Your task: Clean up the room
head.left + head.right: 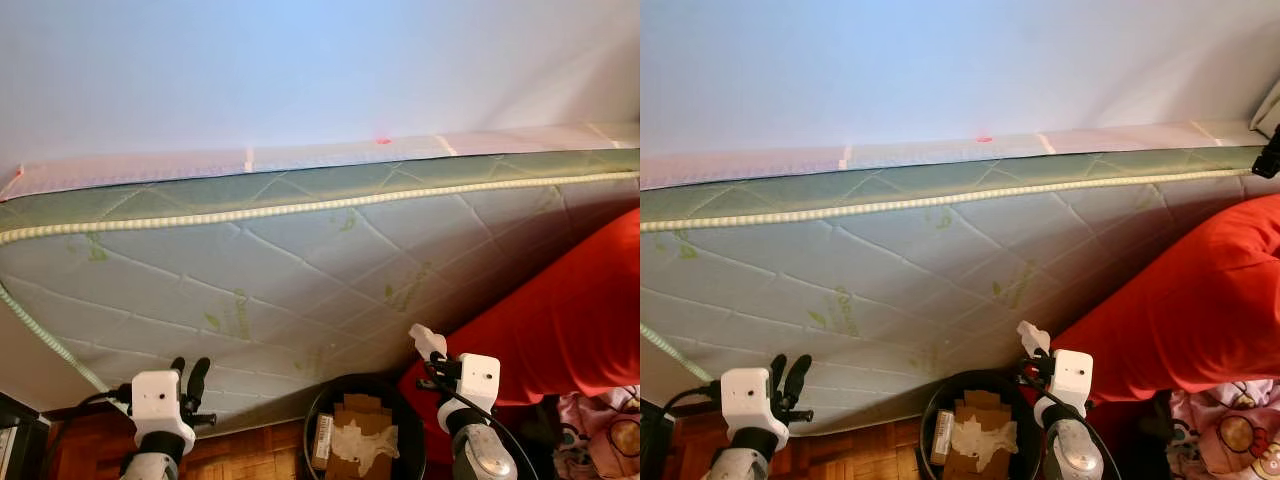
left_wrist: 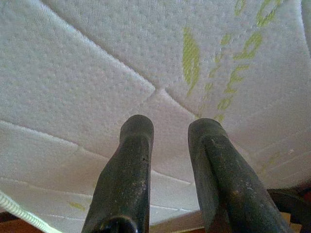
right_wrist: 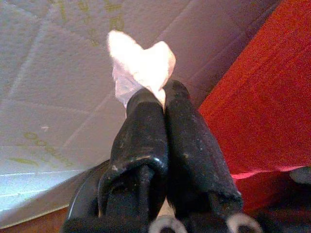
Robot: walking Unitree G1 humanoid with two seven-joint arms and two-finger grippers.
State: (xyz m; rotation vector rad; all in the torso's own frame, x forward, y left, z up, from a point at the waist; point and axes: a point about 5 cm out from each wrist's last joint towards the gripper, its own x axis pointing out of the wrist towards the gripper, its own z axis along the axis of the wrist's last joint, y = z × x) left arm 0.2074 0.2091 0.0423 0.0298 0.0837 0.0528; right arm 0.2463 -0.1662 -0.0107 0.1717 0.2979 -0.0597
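mattress [image 1: 300, 250], quilted white with green leaf prints and a braided green-and-white edge, leans tilted against the pale wall [image 1: 300, 70] and spans nearly the whole scene. near its lower edge, both arms are raised. right end effector [image 3: 154, 94] has its two black fingers pressed together on a small scrap of white tissue [image 3: 141, 60], holding it up just in front of the mattress face; in the head view the same scrap [image 1: 428, 340] sits above the white wrist housing. right of it lies a big red cushion or blanket [image 1: 570, 310], touching the mattress. directly below and slightly left of the pinched scrap stands a round black bin [image 1: 330, 400] on the wooden floor [image 1: 240, 455], with cardboard pieces [image 1: 360, 420] and crumpled white paper inside. left end effector [image 2: 170, 131] points at the mattress near the left, its fingers spread apart, gripping nothing.
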